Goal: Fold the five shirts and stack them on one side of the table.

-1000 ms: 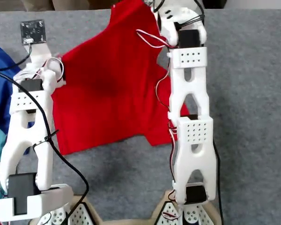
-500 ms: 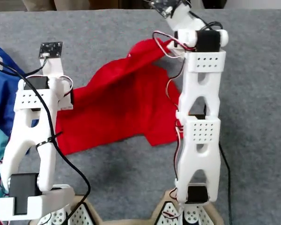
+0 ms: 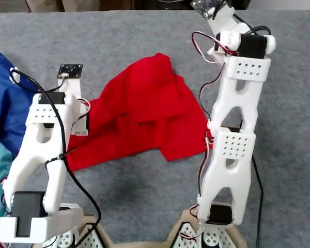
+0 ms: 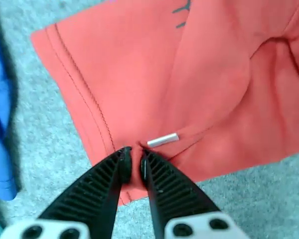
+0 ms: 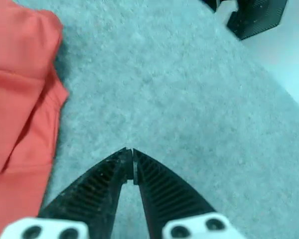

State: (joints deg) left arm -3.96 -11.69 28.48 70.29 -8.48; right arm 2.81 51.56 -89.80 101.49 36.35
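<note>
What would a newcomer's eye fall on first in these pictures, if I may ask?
The red shirt stands out most, lying bunched and partly folded over itself in the middle of the grey table. The left gripper is pinched on its hem near a corner, while the right gripper is shut over bare table beside the shirt. A blue shirt lies heaped at the table's left edge.

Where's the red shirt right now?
In the high view, the red shirt lies crumpled at the middle of the table, to the right of the blue shirt. The left gripper pinches its edge.
</note>
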